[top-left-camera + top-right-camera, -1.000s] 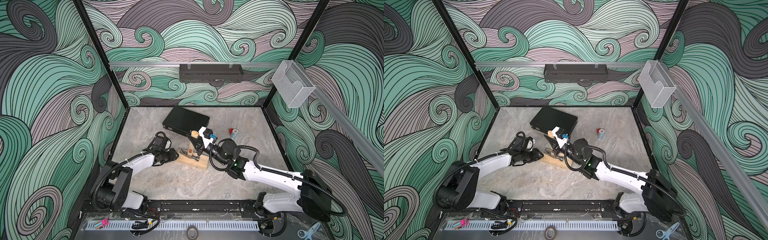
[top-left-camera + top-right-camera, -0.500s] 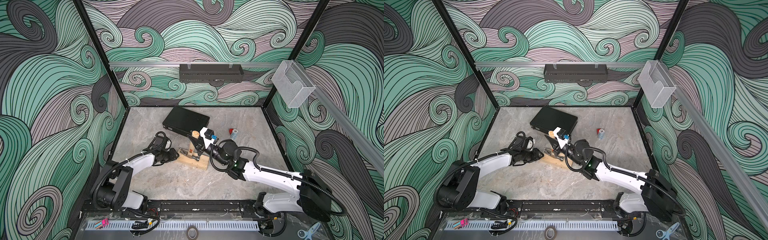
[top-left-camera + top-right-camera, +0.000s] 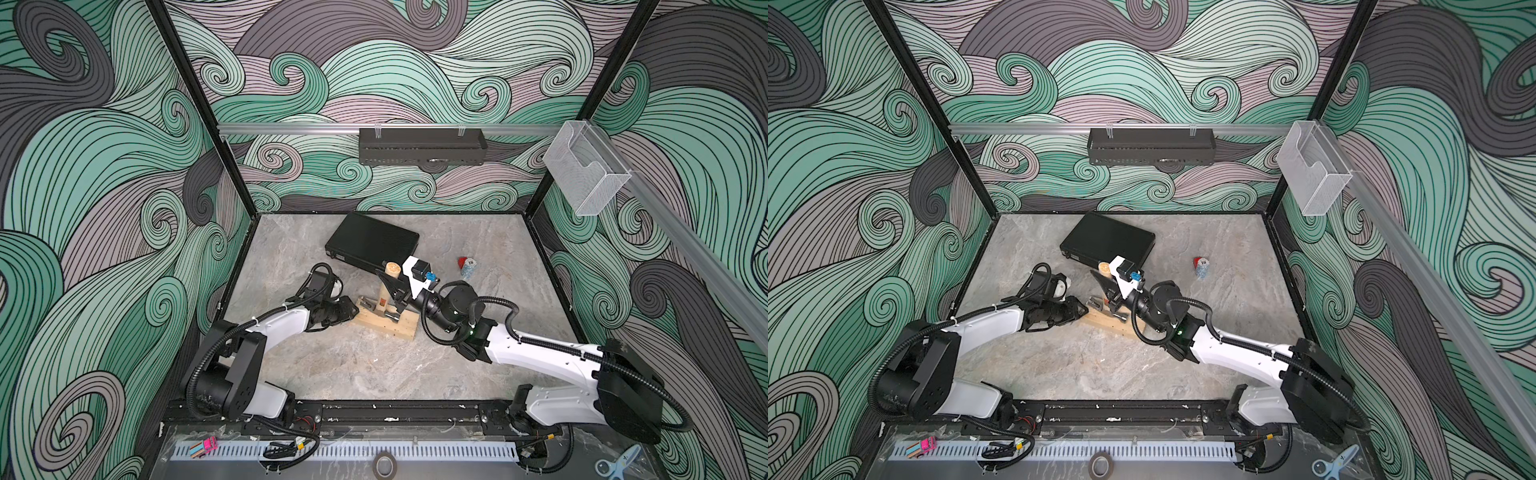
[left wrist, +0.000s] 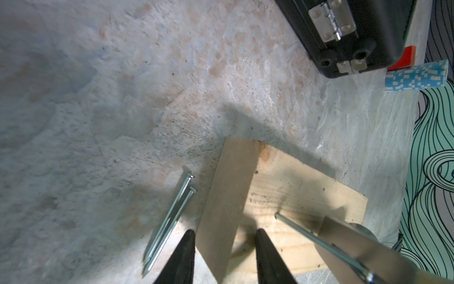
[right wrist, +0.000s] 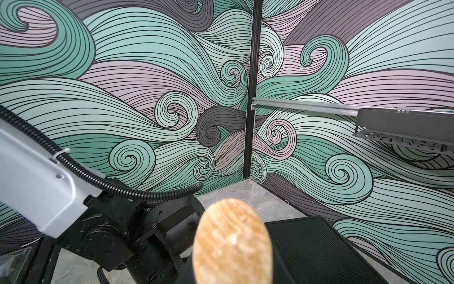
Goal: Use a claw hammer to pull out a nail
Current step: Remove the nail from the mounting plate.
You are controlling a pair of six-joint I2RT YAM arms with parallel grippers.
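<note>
Pale wood catches my eye first. The claw hammer (image 3: 382,298) stands nearly upright, head down on the wooden block (image 3: 400,325). Its handle rises through the right gripper (image 3: 391,291), whose jaws are clamped around it above the orange-and-black label. In the right wrist view only the handle's rounded butt shows, blurred, just past that gripper.

At the block's other end the left gripper (image 3: 352,309) has its jaws part way apart, astride the end of the block and pressed against it as far as I can see. One finger (image 4: 186,255) is on the tabletop side and the other is over the block's top face.

Just ahead of the left gripper's fingertips a long nail (image 4: 309,236) leans out of the block and runs under the hammer's steel head. I can't make out where it ends. Beside that gripper's tabletop-side finger, two loose nails (image 4: 169,221) lie touching each other on the stone-patterned tabletop (image 3: 353,365), alongside the block.

Beyond the right gripper, away from its arm, lies a closed black case (image 3: 372,243). Well apart from that gripper, off to its side, sits a small stack of poker chips (image 3: 468,268).
</note>
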